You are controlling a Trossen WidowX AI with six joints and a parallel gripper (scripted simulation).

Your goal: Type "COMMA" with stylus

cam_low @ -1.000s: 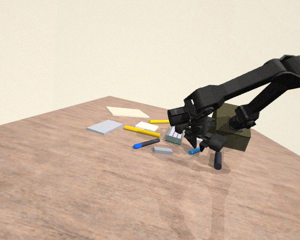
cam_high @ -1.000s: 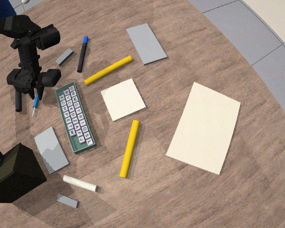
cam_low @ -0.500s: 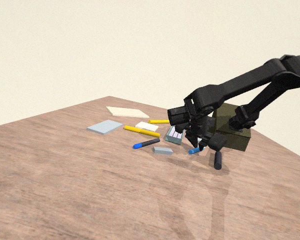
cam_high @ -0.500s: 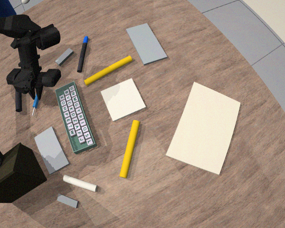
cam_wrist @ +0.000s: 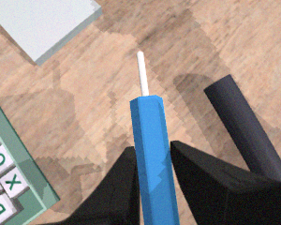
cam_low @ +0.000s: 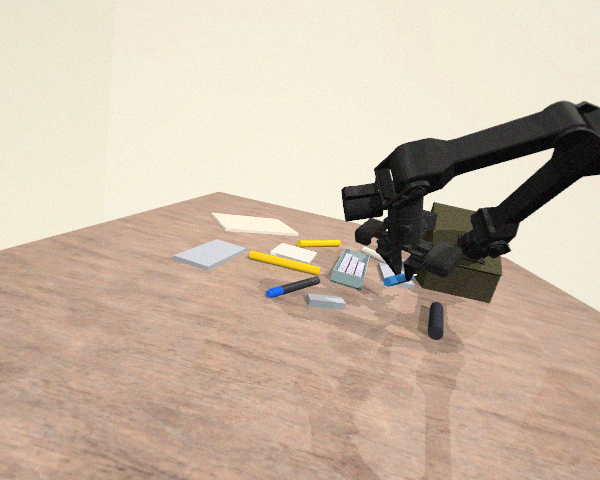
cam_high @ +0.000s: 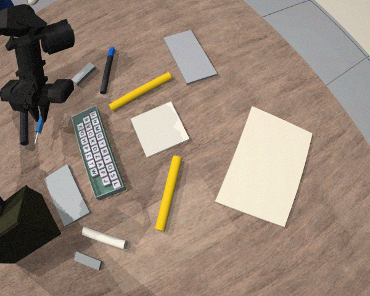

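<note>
The stylus, a blue barrel with a thin white tip (cam_high: 39, 127) (cam_low: 392, 280) (cam_wrist: 152, 122), is gripped and held slightly above the desk. My gripper (cam_high: 40, 119) (cam_low: 403, 277) (cam_wrist: 152, 151) is shut on its barrel, with a finger touching each side. In the wrist view the tip points away from the fingers, up the frame. The green keyboard (cam_high: 100, 191) (cam_low: 347, 279) (cam_wrist: 24, 159) lies to the right of the gripper in the top view. Its pale keys face up, with the C, O, M and A keys readable there. The wrist view shows only its corner, with O, X and B.
A black cylinder (cam_high: 24, 130) (cam_low: 435, 321) (cam_wrist: 244, 127) lies beside the stylus. A grey slab (cam_high: 65, 194) (cam_wrist: 47, 28) lies near the keyboard, and a dark box (cam_high: 29, 222) (cam_low: 460, 279) stands beyond it. A black-and-blue marker (cam_high: 106, 73) and a yellow rod (cam_high: 140, 91) lie near the keyboard's other end.
</note>
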